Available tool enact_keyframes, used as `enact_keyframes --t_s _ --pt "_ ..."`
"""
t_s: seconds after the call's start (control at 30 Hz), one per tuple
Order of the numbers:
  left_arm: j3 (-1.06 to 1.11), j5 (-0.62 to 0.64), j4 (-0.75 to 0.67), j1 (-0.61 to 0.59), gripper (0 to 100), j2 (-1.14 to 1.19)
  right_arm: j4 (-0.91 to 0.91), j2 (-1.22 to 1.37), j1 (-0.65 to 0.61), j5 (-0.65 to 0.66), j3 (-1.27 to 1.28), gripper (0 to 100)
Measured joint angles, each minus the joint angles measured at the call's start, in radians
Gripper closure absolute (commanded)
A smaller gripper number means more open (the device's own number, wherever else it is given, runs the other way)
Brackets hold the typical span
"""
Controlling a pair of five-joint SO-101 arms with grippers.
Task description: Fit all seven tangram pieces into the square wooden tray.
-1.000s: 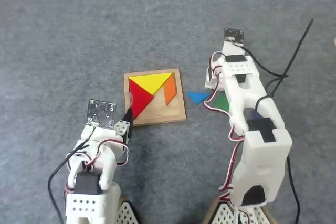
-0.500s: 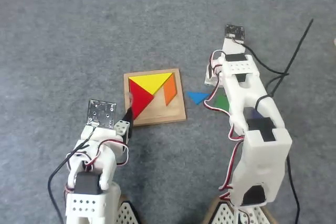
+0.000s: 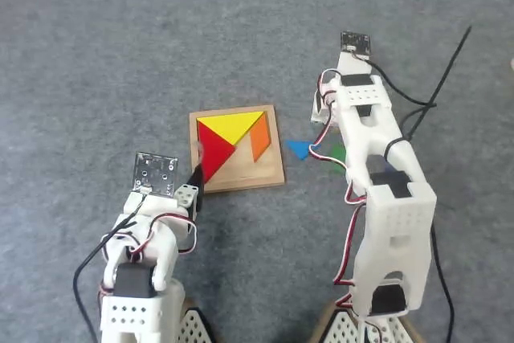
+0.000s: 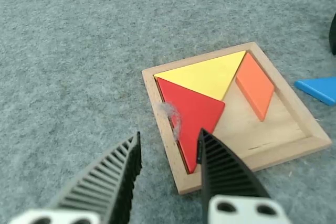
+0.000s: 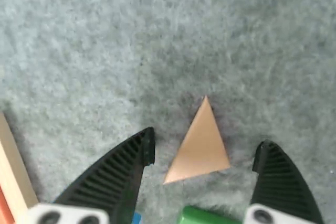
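Tan tangram triangle [image 5: 201, 149] was lined up, likely for pickup.
Right gripper [image 5: 207, 141] had advanced over it, wide open and empty, triangle between its fingertips.

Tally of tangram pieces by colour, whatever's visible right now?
yellow triangle, in the tray: 1
red triangle, in the tray: 1
orange parallelogram, in the tray: 1
blue triangle, on the carpet: 1
green piece, on the carpet, partly hidden: 1
tan triangle, on the carpet: 1
dark blue piece, on the carpet, partly hidden: 1
Total: 7 visible, 3 in the tray and 4 outside it.
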Motion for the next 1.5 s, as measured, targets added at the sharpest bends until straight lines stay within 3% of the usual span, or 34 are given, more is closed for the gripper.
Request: enact_keyframes --t_s 0.1,0.7,0.8,0.93,1.1,1.23,1.5 --pt "0.0 0.0 0.0 0.0 83 0.0 0.034 -0.002 0.014 0.002 -0.014 98.3" --pt "0.0 0.0 0.0 0.0 83 0.0 0.144 -0.091 0.011 0.003 -0.029 96.9" --pt "0.0 0.0 0.0 0.0 83 0.0 0.209 -0.164 0.002 0.057 -0.029 96.9" --pt "0.0 0.0 0.0 0.0 83 0.0 0.31 -0.275 -0.075 0.215 -0.029 96.9" --pt "0.0 0.0 0.0 0.0 83 0.0 0.374 -0.358 -0.247 0.551 -0.028 96.9" --pt "0.0 0.0 0.0 0.0 83 0.0 0.368 -0.364 -0.37 0.832 0.015 96.8" --pt "0.0 0.0 0.0 0.0 83 0.0 0.255 -0.364 -0.456 1.252 0.107 96.9"
